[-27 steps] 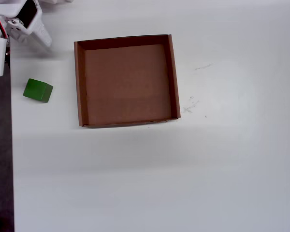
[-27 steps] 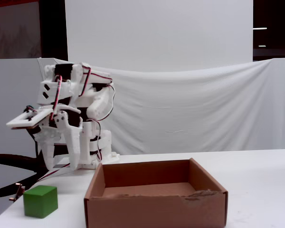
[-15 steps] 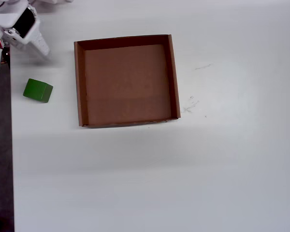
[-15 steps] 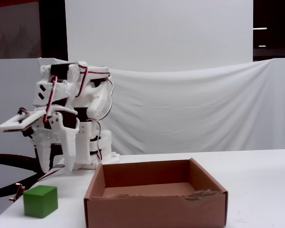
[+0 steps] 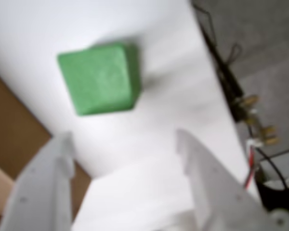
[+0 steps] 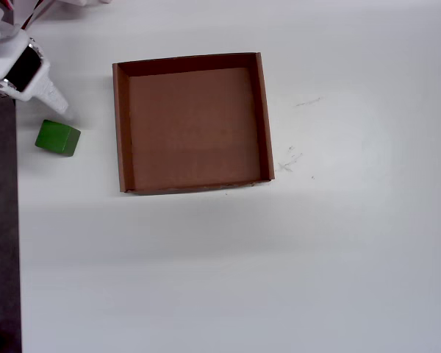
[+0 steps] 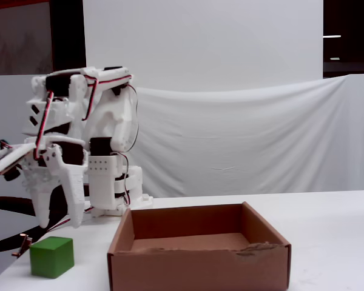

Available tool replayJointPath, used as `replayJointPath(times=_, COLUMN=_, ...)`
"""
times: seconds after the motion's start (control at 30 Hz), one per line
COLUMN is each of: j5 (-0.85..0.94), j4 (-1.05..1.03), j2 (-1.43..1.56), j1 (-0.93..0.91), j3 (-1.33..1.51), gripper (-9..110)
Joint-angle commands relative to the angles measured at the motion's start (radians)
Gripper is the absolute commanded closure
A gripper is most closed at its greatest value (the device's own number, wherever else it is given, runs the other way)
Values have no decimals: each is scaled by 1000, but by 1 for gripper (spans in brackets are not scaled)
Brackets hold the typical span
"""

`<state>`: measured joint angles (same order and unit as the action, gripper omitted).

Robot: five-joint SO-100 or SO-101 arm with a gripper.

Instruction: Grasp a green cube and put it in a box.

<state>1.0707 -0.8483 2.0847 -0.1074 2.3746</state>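
**Now: cube on the bench, fingers spread above it**

Largest is the white bench (image 6: 279, 265), its left edge bordering a dark floor strip in the overhead view. On it sits the box (image 6: 122, 125), floor bare, toward the far-left part. The white arm (image 7: 79, 139) rises beyond the box at the far-left corner. Its gripper (image 7: 57, 221) hangs spread apart, holding nothing, fingertips just above the cube and not touching it. The green cube (image 6: 58, 137) rests near the bench's left edge, beside the box's left wall yet apart from it.
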Motion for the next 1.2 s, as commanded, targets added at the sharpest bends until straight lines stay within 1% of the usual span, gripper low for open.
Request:
replayJointPath(times=0.0, j5=-8, j4=8, j2=-89, j1=-3, j3=-103, gripper=72)
replayJointPath(times=0.23, j5=-9, j4=58, j2=-247, j1=12, j3=-192, gripper=71)
replayJointPath(times=0.5, j5=-32, j4=49, j2=-360, j1=31, j3=-282, gripper=71)
replayJointPath(times=0.9, j5=-67, j4=43, j2=-377, j1=60, j3=-302, gripper=71)
replayJointPath(times=1.03, j5=-71, j4=28, j2=-377, j1=67, j3=-302, gripper=73)
replayJointPath(times=1.17, j5=-72, j4=32, j2=-377, j1=66, j3=-293, gripper=77)
